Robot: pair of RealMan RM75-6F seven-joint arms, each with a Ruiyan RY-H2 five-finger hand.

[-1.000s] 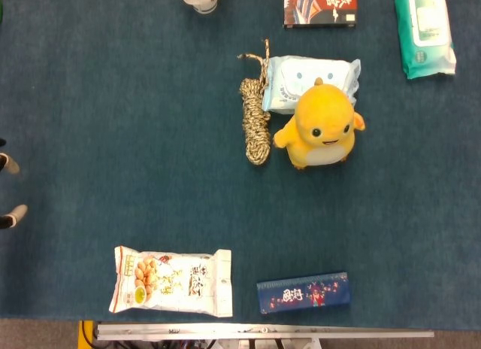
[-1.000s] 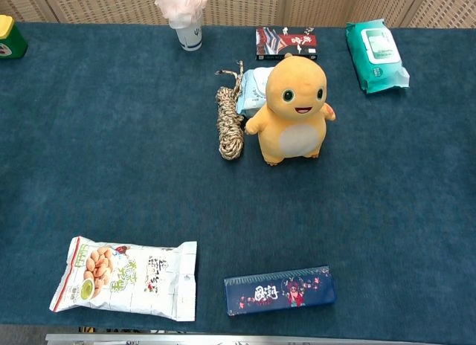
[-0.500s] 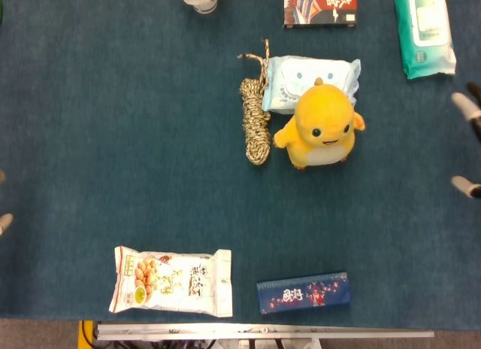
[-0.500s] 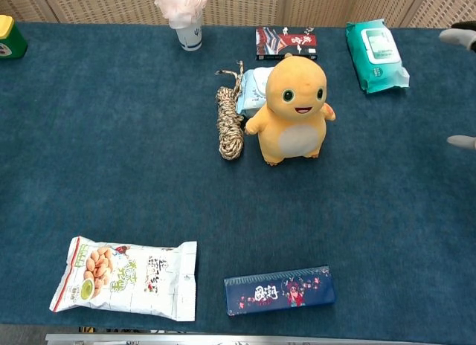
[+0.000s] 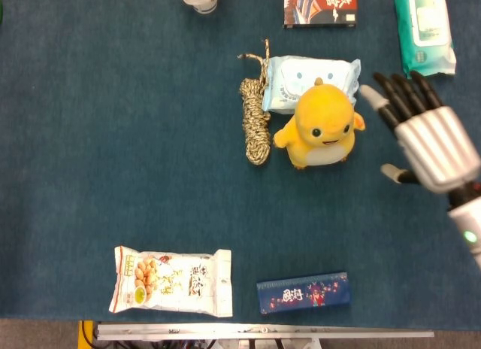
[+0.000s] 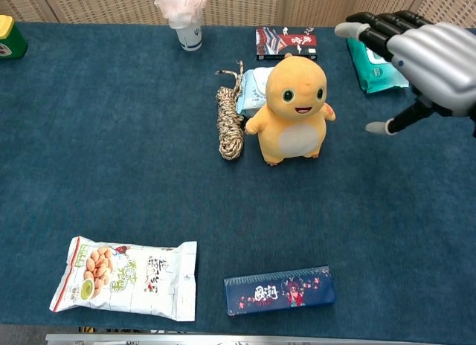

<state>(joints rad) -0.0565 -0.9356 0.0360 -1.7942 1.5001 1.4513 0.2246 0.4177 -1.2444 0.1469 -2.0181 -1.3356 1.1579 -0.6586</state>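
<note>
Blue table cloth (image 5: 113,138): right hand (image 5: 432,142) hovers with fingers spread, empty (thumb apart), just right of the upright yellow plush toy (image 5: 322,127), not touching it.

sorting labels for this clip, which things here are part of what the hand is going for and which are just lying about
In play:
right hand, open, beside the toy
yellow plush toy

Lying about:
rope bundle
pale blue wipes pack
green wipes pack
snack bag
dark blue box
red-black box
cup
</note>
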